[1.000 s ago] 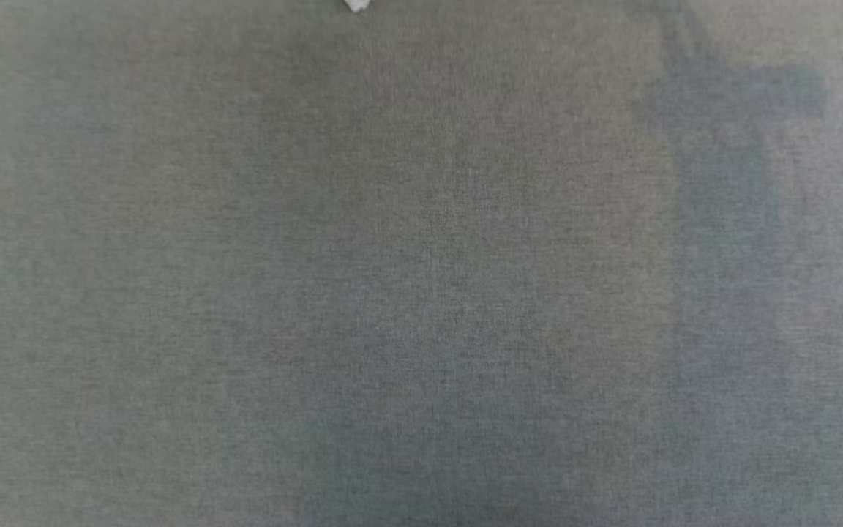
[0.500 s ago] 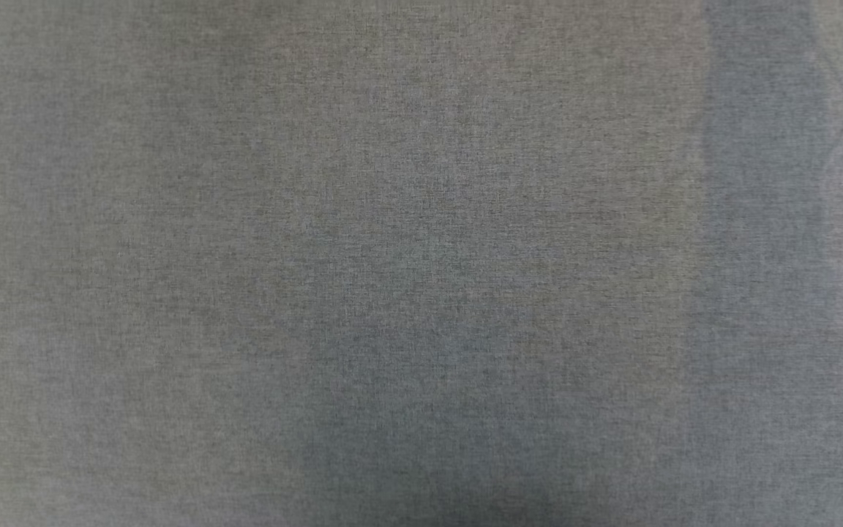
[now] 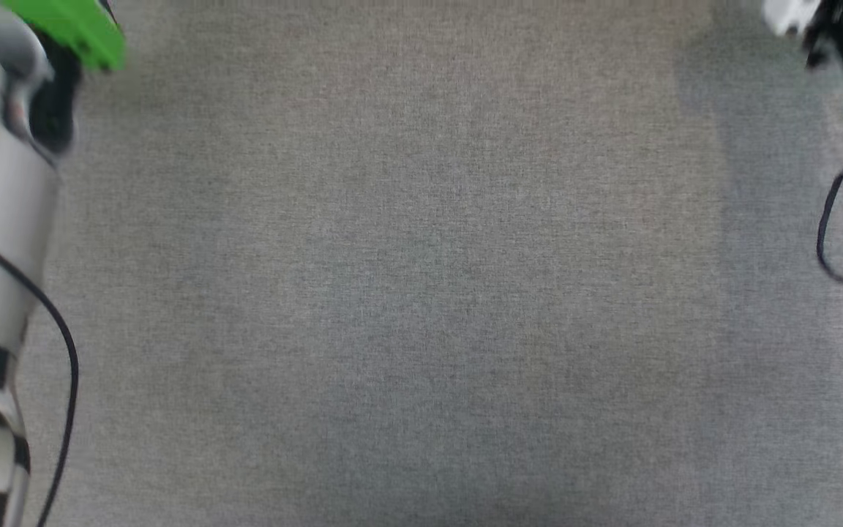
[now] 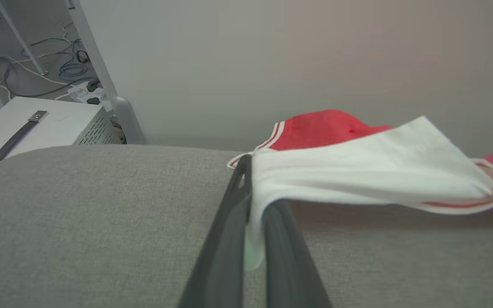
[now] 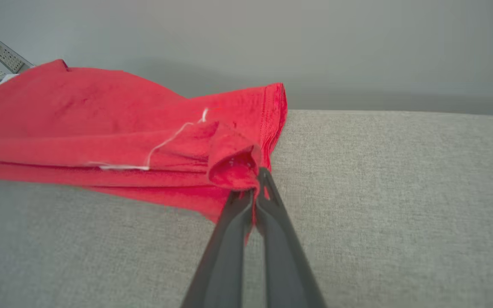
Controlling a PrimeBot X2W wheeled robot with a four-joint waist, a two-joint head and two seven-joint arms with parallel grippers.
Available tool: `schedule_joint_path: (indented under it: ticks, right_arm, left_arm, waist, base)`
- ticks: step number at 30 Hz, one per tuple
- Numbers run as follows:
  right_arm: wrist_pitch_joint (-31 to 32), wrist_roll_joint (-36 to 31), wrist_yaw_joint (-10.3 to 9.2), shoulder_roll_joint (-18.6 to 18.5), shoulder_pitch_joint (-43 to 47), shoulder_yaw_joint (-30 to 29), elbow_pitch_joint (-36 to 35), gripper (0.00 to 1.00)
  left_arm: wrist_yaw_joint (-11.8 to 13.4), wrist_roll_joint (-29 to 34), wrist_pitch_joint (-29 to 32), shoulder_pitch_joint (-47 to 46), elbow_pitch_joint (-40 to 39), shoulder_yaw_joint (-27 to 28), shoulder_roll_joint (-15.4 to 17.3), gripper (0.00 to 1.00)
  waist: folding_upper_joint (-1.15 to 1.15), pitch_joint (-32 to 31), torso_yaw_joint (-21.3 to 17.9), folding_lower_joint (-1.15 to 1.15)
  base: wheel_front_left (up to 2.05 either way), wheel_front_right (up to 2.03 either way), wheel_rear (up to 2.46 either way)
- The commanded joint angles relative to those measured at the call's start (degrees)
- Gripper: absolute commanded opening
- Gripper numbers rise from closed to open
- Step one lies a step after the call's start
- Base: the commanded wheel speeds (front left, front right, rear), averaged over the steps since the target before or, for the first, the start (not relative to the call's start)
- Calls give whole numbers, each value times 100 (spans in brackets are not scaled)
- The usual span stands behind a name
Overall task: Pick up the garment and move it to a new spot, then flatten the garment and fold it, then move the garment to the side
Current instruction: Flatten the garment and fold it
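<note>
Grey fabric top [image 3: 421,293], 1 shirt [image 5: 101,128], 2 claws on it! Left claw [image 4: 253,192] is clamped on the shirt's white sleeve, which spreads right of its tips. Right claw [image 5: 256,188] pinches a red hem corner, and the shirt's bulk lies left of it.

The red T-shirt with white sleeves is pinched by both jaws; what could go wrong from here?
The left jaws pinch the red T-shirt only by its white sleeve edge; a pull may slip it out.
The right jaws hold a bunched red hem corner, so layers may land doubled.
</note>
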Motion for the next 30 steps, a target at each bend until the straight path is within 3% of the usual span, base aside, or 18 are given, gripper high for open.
schedule_joint_path:
  ticks: [1, 10, 17, 20, 21, 30]
  right_arm:
    - [-52, 132, -48, -134, 373, 20, -120, 0]
    - [71, 692, -48, -408, 2498, -92, -1188, 0]
    - [427, 808, -48, -509, 4001, -324, -2172, 0]
    - [568, 828, -48, -468, 4715, -544, -2632, 0]
    - [699, 844, -48, -342, 5364, -773, -3041, 0]
    - [916, 755, -48, 172, 7046, -1313, -4022, 0]
  left_arm:
    - [-7, -105, -38, 380, -59, -36, 137, 0]
    - [21, -392, -193, 2276, -561, -248, 331, 0]
    - [420, -484, -218, 3559, -1280, -284, 626, 0]
    - [728, -577, -228, 4180, -1825, -229, 817, 0]
    - [1073, -714, -176, 4827, -2436, -157, 1038, 0]
    - [2339, -1204, -86, 6842, -4597, 145, 1653, 0]
  waist:
    - [0, -254, 10, 0]
    - [0, -983, 23, 0]
    - [0, -1706, 26, 0]
    - [0, -2010, 48, 0]
    - [0, -2224, 63, 0]
    - [0, -2691, 110, 0]
  base:
    - [0, 0, 0]
    - [0, 0, 0]
    - [0, 0, 0]
    - [0, 0, 0]
    - [0, 0, 0]
    - [0, 0, 0]
